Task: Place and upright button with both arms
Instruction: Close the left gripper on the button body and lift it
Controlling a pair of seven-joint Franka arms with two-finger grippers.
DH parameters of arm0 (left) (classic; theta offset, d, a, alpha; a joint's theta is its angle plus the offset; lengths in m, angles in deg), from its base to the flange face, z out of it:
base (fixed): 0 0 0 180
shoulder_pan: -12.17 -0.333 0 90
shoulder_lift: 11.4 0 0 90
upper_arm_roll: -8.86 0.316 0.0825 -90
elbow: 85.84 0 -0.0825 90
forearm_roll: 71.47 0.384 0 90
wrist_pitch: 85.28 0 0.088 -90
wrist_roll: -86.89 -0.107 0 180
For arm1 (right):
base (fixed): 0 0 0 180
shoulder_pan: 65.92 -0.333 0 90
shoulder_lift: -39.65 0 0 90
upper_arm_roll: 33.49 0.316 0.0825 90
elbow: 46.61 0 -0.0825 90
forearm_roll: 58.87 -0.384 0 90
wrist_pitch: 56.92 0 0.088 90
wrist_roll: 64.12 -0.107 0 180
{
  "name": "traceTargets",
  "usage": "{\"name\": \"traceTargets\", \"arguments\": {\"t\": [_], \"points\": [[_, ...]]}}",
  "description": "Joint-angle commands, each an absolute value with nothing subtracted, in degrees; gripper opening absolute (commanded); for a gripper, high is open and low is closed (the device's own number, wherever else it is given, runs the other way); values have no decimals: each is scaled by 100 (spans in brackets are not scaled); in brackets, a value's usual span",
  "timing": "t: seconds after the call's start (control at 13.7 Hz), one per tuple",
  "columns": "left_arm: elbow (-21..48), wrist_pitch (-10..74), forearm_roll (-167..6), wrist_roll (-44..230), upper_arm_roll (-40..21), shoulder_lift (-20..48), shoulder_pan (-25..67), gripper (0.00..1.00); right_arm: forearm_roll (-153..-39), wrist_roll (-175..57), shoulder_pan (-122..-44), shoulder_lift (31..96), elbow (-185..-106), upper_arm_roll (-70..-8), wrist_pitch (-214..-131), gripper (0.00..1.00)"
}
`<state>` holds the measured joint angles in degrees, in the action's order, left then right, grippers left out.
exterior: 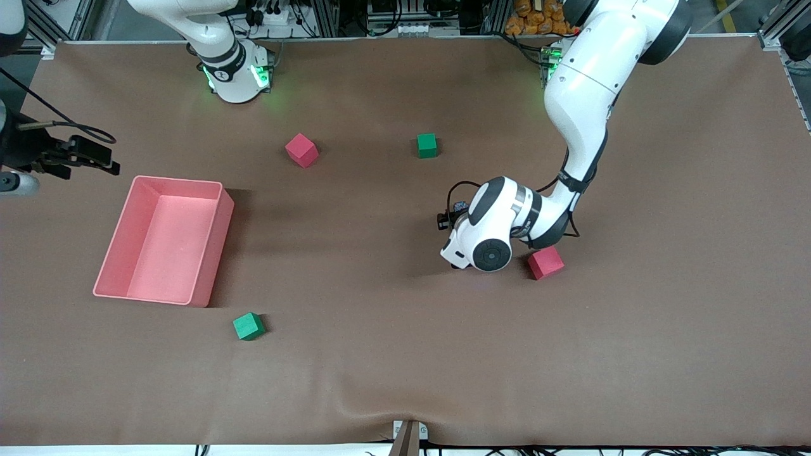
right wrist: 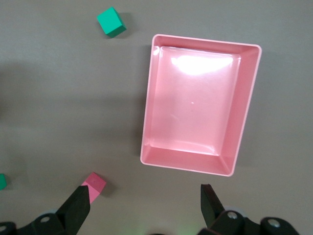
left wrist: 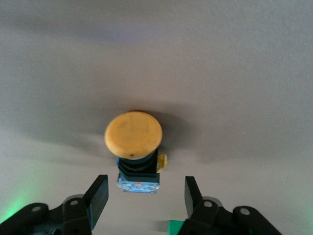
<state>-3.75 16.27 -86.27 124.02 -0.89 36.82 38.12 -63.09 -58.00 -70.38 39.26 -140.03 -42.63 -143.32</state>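
The left gripper (left wrist: 145, 185) is low over the brown table (exterior: 393, 367). Its fingers (left wrist: 99, 188) stand apart on either side of the button (left wrist: 133, 134), and neither pad touches it. The orange cap faces partly toward the wrist camera, with the black body reaching back into the gap between the pads. It looks tipped rather than standing, though I cannot be sure. In the front view the button is hidden under the left wrist, roughly mid-table. From there a red cube (exterior: 546, 263) sits close at about 4 o'clock, a green cube (exterior: 427, 145) at 11 o'clock, and the pink bin (exterior: 209, 190) well off at 9 o'clock.

The step in hand looks like the first grasp. To do it well, the pads should meet the flat sides of the black body — not the rounded cap, which would probably squirt out. The fingers should be centred so both pads land together and the button does not roll or skid. Going a touch deeper before closing may help (the body is short). A gentle squeeze and a straight lift should follow.

The right gripper (right wrist: 144, 196) is moving with its fingers wide apart and empty, up over the bin's end of the table — ready, I judge, for a handover.
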Motion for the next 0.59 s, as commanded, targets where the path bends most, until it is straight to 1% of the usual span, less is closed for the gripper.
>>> {"name": "traceTargets", "arguments": {"t": [0.0,0.07,0.15,0.51], "points": [[-481,1685,-8712,12538,-36,3756,3933,70,-6142,-5744,-6427,3904,-13679,-3651,-14069,100],[-481,1676,-8712,12529,-36,3756,3907,69,-6107,-5753,-6320,3895,-13670,-3500,-14016,100],[-481,1676,-8703,12512,-28,3756,3889,69,-6107,-5762,-6302,3895,-13670,-3473,-13998,100],[-481,1545,-8729,12477,8,3650,3705,69,-6089,-5788,-6319,3912,-13600,-3481,-13963,100]]}}
